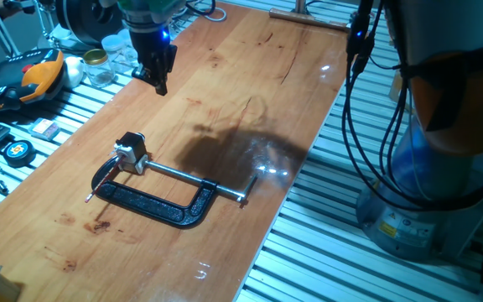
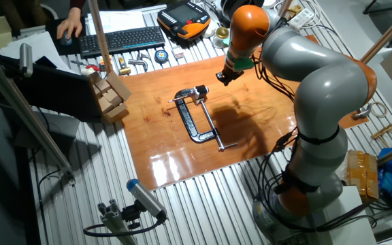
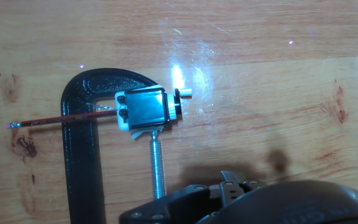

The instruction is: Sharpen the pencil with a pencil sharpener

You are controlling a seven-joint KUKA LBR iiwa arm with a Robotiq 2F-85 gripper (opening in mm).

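One fixed view: end effector [image 1: 156, 77] aloft over table [image 1: 250, 75], well apart from pencil sharpener [image 1: 132, 151] held in C-clamp [image 1: 153, 204]; opening unreadable, nothing held.

Other fixed view: same standoff.

Hand view: pencil [image 3: 61, 119] lies across clamp, end at sharpener. Risk: clumsy grasp skews or snaps thin pencil.

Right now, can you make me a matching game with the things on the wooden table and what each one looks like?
Things:
1. pencil
2. pencil sharpener
3. C-clamp
4. tool

Descriptions:
A. big, black, curved
B. up in the air, holding nothing
C. thin stick poking into the little box
D. small box held by the clamp's screw

Pairs: 1-C, 2-D, 3-A, 4-B
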